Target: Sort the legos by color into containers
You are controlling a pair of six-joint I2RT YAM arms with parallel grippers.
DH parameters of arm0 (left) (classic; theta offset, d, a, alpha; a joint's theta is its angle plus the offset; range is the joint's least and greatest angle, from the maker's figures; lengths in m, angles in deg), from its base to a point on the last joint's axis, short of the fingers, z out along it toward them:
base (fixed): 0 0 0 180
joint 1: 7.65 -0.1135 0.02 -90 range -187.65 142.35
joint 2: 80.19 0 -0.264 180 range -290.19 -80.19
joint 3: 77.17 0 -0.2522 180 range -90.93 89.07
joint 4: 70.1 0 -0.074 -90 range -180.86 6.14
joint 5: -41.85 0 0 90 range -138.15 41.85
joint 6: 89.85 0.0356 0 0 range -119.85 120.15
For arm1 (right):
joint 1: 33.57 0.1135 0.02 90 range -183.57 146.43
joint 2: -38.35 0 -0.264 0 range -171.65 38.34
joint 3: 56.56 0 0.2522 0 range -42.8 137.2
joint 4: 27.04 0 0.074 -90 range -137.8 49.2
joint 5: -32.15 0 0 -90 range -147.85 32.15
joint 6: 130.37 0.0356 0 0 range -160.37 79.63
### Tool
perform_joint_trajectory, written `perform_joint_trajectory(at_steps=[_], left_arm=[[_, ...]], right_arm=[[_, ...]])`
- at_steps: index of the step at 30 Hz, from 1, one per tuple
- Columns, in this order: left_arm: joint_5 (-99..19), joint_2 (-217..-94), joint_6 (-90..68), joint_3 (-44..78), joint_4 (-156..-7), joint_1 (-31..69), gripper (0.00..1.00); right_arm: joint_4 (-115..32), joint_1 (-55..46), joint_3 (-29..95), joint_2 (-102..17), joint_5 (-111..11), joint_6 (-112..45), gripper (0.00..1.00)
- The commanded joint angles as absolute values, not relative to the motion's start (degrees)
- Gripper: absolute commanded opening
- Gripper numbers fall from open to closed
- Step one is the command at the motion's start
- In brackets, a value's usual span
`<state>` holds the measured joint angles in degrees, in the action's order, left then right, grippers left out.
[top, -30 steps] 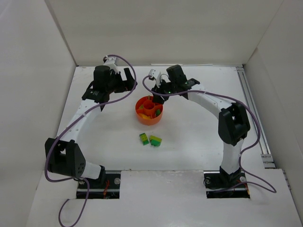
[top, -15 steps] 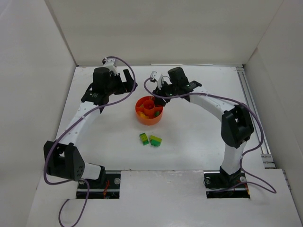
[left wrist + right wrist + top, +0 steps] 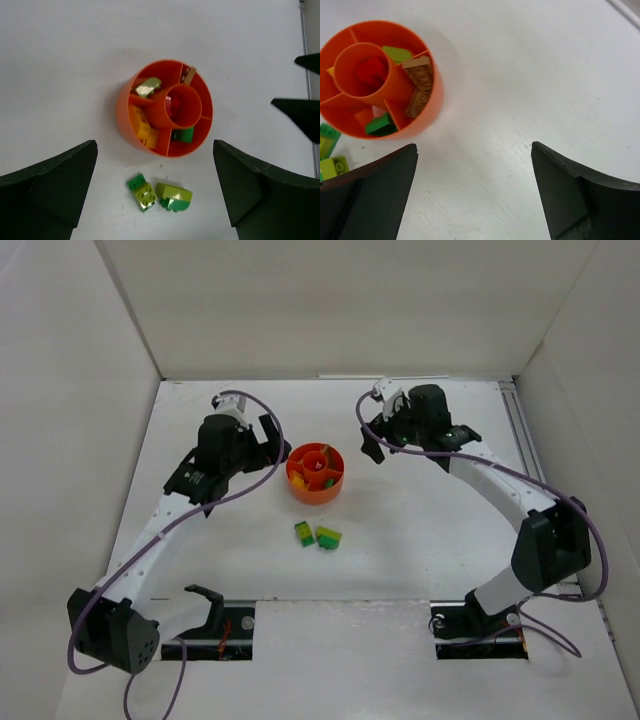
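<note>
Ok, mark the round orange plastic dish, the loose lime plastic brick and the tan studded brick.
Round orange plastic dish point(image 3: 121, 112): left wrist view, outer wall.
Loose lime plastic brick point(image 3: 173, 196): left wrist view, top middle.
Tan studded plastic brick point(image 3: 420, 85): right wrist view, studded face.

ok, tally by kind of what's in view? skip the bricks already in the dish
Loose legos: 2
Orange dish: 1
Grippers, both open: 2 (left gripper, right gripper)
Total: 5
</note>
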<state>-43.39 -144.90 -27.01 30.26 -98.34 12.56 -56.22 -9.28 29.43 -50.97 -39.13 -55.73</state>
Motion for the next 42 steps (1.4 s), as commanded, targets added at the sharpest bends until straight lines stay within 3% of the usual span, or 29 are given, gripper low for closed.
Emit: perform_joint_trajectory(at_steps=[1, 6, 9, 12, 14, 27, 33, 42], left_arm=[[-46.7, -139.6, -33.2, 36.1, -103.8, 14.2, 0.99], [-51.7, -135.3, -43.5, 43.9, -106.7, 22.0, 0.99], [-54.5, -134.8, -49.0, 45.8, -109.2, 32.1, 0.98], [-61.2, -137.0, -59.6, 46.3, -113.5, 42.3, 0.89], [-62.6, -139.2, -65.4, 46.4, -114.2, 45.9, 0.72], [-72.3, -159.6, -84.6, 35.8, -126.3, 47.6, 0.62], [-73.4, -160.3, -85.4, 35.6, -123.1, 46.9, 0.62], [-72.2, -164.6, -83.4, 36.2, -119.6, 44.9, 0.55]], right_arm=[[-54.2, -10.0, 27.0, -47.0, -46.8, -52.9, 1.0], [-54.2, -11.1, 20.9, -39.3, -58.3, -43.4, 1.0], [-54.8, -11.6, 17.2, -35.7, -59.9, -41.6, 1.0], [-55.3, -11.6, 13.7, -32.3, -61.9, -40.3, 1.0], [-55.9, -11.6, 11.9, -30.7, -63.5, -40.3, 1.0], [-61.9, -11.6, 7.5, -22.1, -68.6, -40.8, 1.0], [-61.9, -11.6, 8.2, -23.5, -68.6, -41.3, 1.0], [-62.4, -12.1, 9.9, -25.2, -67.5, -41.9, 1.0]])
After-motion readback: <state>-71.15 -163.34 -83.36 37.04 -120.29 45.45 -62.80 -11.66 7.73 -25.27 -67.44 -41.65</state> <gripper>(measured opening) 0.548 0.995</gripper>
